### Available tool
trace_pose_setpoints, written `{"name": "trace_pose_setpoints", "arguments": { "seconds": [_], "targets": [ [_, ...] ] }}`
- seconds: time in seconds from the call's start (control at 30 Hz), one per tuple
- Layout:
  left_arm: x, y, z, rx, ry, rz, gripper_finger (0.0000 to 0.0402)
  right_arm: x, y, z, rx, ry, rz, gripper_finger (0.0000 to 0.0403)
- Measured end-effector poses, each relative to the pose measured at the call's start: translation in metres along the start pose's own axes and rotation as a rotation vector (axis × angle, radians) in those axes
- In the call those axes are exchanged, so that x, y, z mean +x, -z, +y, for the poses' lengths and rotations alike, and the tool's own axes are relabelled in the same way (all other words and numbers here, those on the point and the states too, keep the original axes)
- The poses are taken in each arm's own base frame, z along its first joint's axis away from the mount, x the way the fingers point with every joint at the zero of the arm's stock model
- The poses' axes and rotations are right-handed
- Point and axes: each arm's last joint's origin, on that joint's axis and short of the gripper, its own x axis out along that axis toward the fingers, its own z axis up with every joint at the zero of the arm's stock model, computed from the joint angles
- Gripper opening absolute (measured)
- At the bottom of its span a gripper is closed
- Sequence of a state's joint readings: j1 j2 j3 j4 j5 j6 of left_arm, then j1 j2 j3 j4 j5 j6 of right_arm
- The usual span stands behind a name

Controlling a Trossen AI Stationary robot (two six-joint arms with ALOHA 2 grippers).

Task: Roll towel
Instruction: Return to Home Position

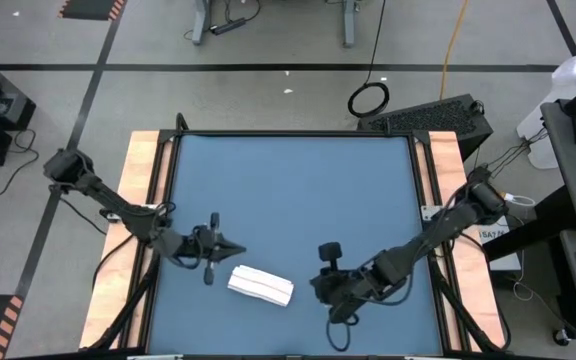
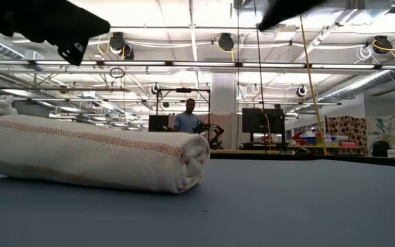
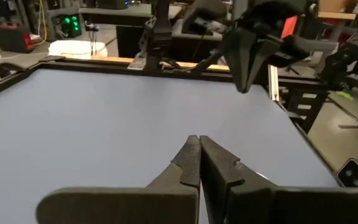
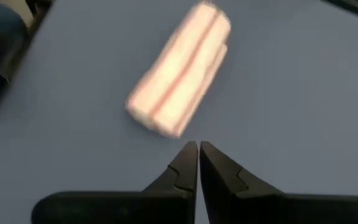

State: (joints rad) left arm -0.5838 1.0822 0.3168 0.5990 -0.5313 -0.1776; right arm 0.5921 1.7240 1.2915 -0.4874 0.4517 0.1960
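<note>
Towel [image 2: 94,154] rolled, unheld; left gripper [image 1: 236,250] and right gripper [image 1: 318,284] either side of it, both pressed together. Risk: unpinned roll may spring loose.

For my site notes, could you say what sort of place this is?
Probably a large robotics lab: cable reels hanging from a truss ceiling, a monitor behind, floor tape lines.
</note>
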Motion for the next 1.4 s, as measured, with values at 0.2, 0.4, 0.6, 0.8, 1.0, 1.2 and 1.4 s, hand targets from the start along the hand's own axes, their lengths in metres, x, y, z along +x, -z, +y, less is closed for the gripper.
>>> {"name": "trace_pose_setpoints", "arguments": {
  "seconds": [0.2,0.4,0.6,0.8,1.0,1.2,1.4],
  "targets": [
    [0.012,0.002,0.004,-0.018,0.015,-0.017,0.0004,-0.002,0.042,-0.005,0.053,0.021,-0.064,0.001],
    [0.029,0.012,0.009,0.019,0.016,-0.034,0.0004,-0.014,0.08,-0.022,0.081,0.009,-0.186,0.001],
    [0.044,0.017,0.026,0.073,-0.015,-0.035,0.0004,-0.027,0.117,-0.05,0.125,-0.002,-0.332,0.001],
    [0.054,0.017,0.062,0.087,-0.009,-0.005,0.0004,-0.03,0.149,-0.08,0.214,0.038,-0.419,0.001],
    [0.056,0.016,0.076,0.134,-0.026,0.005,0.0004,-0.033,0.172,-0.096,0.235,0.056,-0.436,0.001],
    [0.054,0.029,0.079,0.152,-0.055,0.129,0.0004,-0.039,0.197,-0.101,0.284,0.065,-0.457,0.001],
    [0.041,0.038,0.082,0.162,-0.062,0.127,0.0004,-0.044,0.213,-0.104,0.32,0.066,-0.502,0.001]
  ]
}}
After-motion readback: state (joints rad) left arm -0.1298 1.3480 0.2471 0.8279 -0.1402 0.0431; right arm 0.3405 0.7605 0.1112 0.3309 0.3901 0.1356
